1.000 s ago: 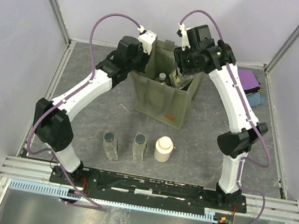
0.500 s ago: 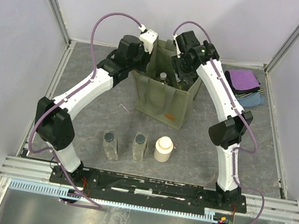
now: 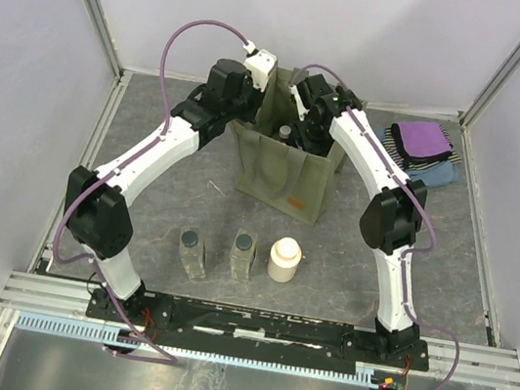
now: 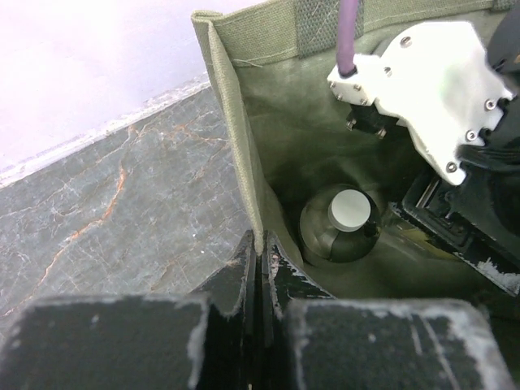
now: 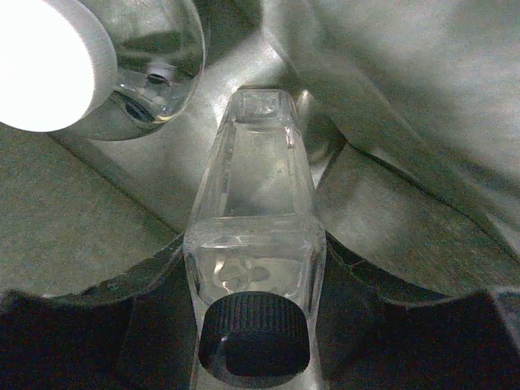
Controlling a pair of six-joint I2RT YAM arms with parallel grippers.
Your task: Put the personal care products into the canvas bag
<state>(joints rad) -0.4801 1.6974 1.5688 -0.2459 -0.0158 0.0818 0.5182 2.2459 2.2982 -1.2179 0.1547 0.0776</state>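
The olive canvas bag (image 3: 278, 173) stands open at the back middle of the table. My left gripper (image 4: 262, 245) is shut on the bag's left rim (image 4: 236, 122), pinching the fabric edge. My right gripper (image 5: 254, 268) reaches down inside the bag, shut on a clear rectangular bottle (image 5: 256, 179) with a dark cap (image 5: 253, 335). A round white-capped bottle (image 4: 341, 223) stands on the bag's floor beside it. On the table in front of the bag stand two clear bottles (image 3: 193, 253) (image 3: 244, 255) and a cream-white jar (image 3: 284, 259).
A folded purple and blue cloth (image 3: 424, 148) lies at the back right. A thin small stick (image 3: 215, 188) lies left of the bag. Grey walls (image 3: 91, 10) close in the table on three sides.
My right arm has lowered the held bottle into the bag. The left gripper has kept its hold on the rim.
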